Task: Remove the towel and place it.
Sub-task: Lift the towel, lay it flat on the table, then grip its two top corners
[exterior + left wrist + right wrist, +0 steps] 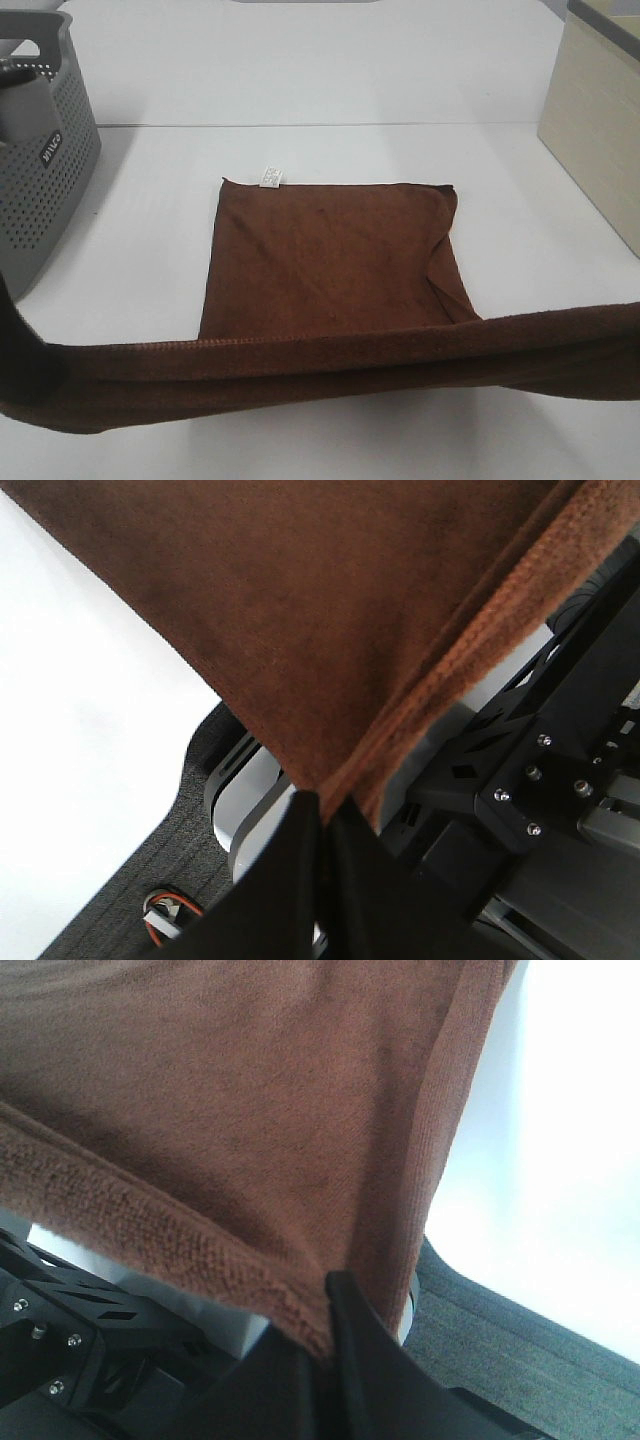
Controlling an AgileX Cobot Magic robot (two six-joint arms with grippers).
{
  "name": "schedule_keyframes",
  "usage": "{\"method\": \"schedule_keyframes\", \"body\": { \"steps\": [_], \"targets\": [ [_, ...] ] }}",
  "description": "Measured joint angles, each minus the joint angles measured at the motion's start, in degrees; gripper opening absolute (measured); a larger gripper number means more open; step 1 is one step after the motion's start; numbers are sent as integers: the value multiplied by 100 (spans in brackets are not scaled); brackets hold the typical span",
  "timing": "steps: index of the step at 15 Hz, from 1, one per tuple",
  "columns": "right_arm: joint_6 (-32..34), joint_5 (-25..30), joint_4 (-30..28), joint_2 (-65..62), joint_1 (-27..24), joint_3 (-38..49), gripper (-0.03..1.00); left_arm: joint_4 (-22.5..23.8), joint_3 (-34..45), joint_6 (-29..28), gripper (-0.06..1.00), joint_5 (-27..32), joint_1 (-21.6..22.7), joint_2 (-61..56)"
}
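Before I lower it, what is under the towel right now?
The towel lies partly flat on the white table; that patch hides whatever is beneath it. Below its raised near edge, only bare table shows.

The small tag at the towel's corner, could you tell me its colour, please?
White; the small fabric tag shows best in the exterior high view.

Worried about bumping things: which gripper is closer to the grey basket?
Left. The left gripper, shut on a towel corner, sits just in front of the grey basket; the right gripper holds the other corner far off on the opposite side.
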Motion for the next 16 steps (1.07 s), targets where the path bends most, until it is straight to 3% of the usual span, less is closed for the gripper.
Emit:
{"method": "schedule_keyframes", "body": {
  "steps": [2, 4, 5, 6, 7, 10, 16],
  "targets": [
    [-63, 0, 80, -115, 0, 52, 1, -138, 292, -23, 0, 0, -92, -40],
    [-447, 40, 367, -126, 0, 361, 1, -63, 659, -11, 0, 6, -510, 97],
    [-768, 97, 602, -126, 0, 659, 1, 143, 751, -11, 0, 40, -963, 395],
    [-768, 97, 602, -126, 0, 659, 1, 143, 751, -11, 0, 40, -963, 395],
    [-917, 115, 699, -63, -11, 837, 1, 235, 751, 57, 0, 57, -1346, 785],
    [-1083, 11, 831, 424, -11, 985, 1, 286, 705, 246, 0, 103, -1851, 1604],
    [-1318, -201, 722, 1851, -17, 1003, 1, 378, -212, 510, 0, 183, -2131, 2876]
  ]
}}
